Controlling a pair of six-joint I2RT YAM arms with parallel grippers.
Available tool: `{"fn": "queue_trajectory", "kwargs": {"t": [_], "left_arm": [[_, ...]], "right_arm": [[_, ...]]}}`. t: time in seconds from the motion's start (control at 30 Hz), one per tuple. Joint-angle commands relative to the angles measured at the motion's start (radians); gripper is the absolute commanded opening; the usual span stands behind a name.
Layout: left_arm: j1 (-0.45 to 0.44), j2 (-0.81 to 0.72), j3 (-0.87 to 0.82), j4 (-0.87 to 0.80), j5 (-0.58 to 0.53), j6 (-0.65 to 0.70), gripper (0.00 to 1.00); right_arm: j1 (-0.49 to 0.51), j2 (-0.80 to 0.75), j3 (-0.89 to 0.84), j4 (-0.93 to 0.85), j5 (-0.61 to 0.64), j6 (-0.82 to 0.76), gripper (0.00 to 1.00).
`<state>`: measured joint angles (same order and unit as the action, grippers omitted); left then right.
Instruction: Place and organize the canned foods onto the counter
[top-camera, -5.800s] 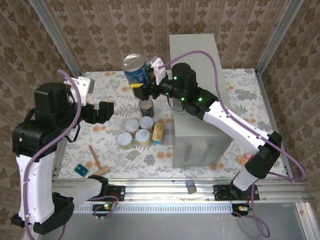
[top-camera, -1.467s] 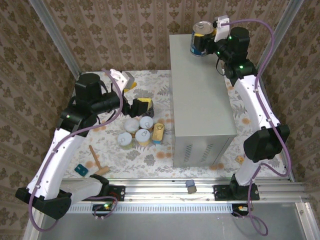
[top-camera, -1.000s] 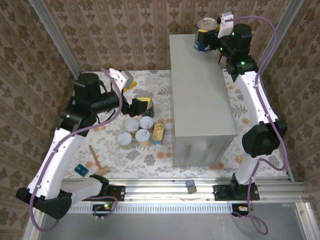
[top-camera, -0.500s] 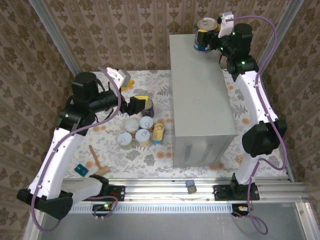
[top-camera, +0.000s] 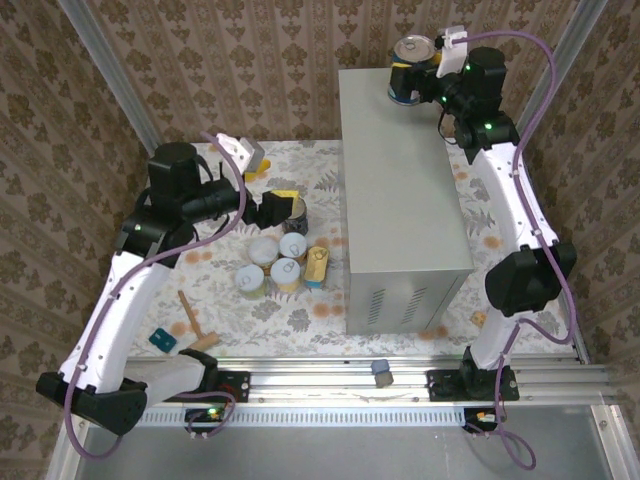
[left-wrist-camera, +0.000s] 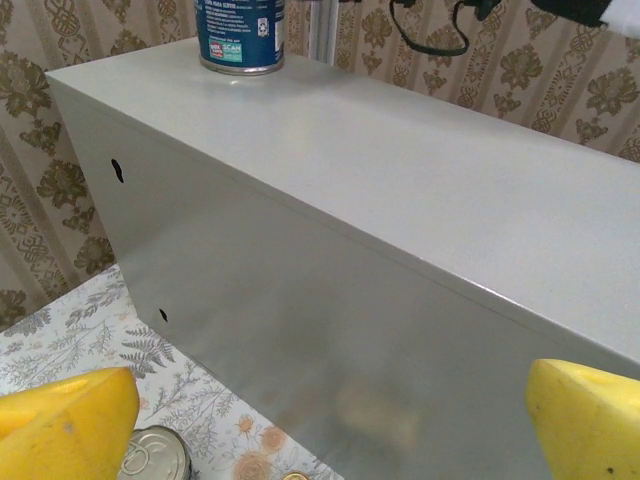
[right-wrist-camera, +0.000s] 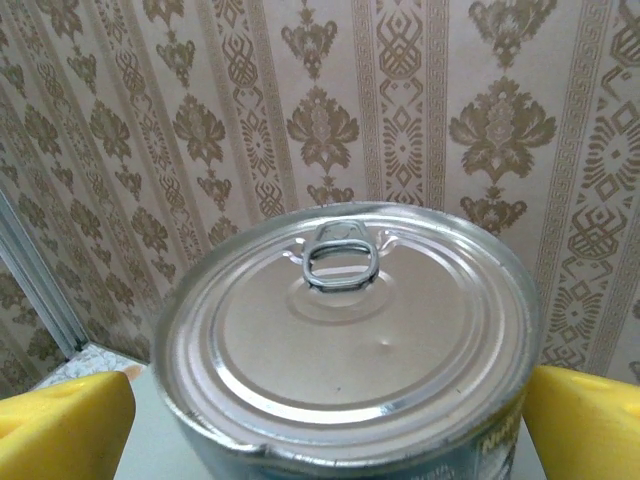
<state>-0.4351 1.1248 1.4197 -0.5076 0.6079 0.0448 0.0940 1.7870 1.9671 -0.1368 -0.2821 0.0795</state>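
At the counter's (top-camera: 405, 200) twelve o'clock end the blue can (top-camera: 412, 48) stands between the right gripper's (top-camera: 410, 78) jaws, gripped or freed I cannot tell, so release it flat and retreat straight; the left gripper (top-camera: 284, 210) gapes wide over table tins (top-camera: 285, 272).

Dark-blue can (top-camera: 408, 88), silver lid; light-grey counter (top-camera: 400, 190); floral-print table (top-camera: 300, 312); brown damask wallpaper (top-camera: 250, 60); yellow fingers (left-wrist-camera: 60, 420).

blue can (left-wrist-camera: 240, 38) cropped at top edge
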Motion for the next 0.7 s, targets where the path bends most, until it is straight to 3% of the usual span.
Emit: {"fn": "queue_trajectory", "kwargs": {"t": [0.0,0.37,0.67], "left_arm": [[0.004,0.004,-0.010,0.022,-0.004,-0.026,1.00],[-0.063,0.058,0.036,-0.046,-0.198,-0.060,1.00],[-0.063,0.042,-0.087,-0.011,-0.362,-0.164,1.00]], "right_arm": [[-0.002,-0.125,-0.054,0.011,0.027,0.014,1.00],[0.005,-0.514,-0.402,-0.112,0.072,0.117,1.00],[0.075,-0.743,-0.557,-0.300,0.081,0.089,1.00]]}}
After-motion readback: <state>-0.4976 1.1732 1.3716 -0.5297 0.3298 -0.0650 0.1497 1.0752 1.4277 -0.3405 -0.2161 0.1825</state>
